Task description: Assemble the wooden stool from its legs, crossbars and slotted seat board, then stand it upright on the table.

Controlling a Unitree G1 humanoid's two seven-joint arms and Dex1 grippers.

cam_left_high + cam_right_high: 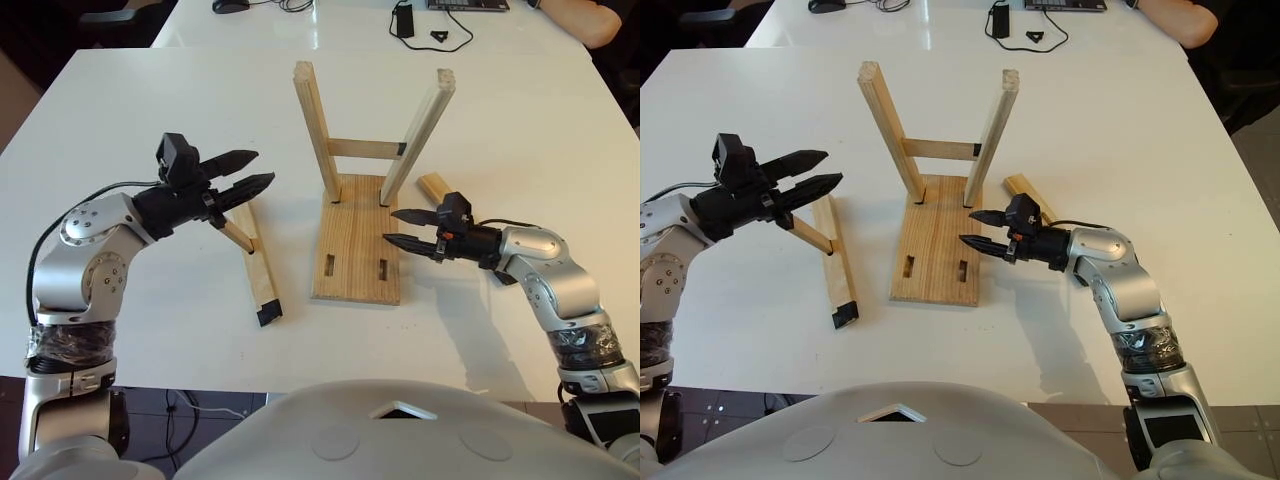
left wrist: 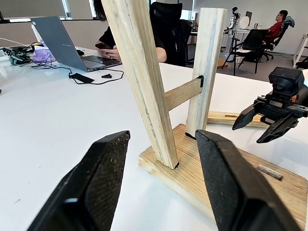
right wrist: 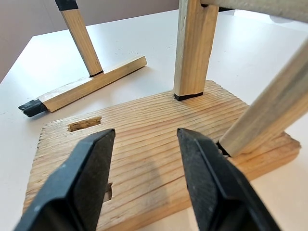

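Seat board (image 1: 357, 245) lies flat on the worktop (image 1: 120, 120), long axis running away from the robot. Its far slots hold a leg frame (image 1: 365, 148), pointing up; its near slots (image 1: 329, 265) are open. A loose leg with crossbar (image 1: 255, 262) lies flat just left of the board, roughly parallel to it.

Left end effector (image 1: 262, 167) hovers over the loose leg, fingers apart, empty. Right end effector (image 1: 390, 226) is at the board's right edge, fingers apart, empty.

Risk: the right end effector could nudge the standing frame and rock it out of its slots. A skewed loose leg would jam.
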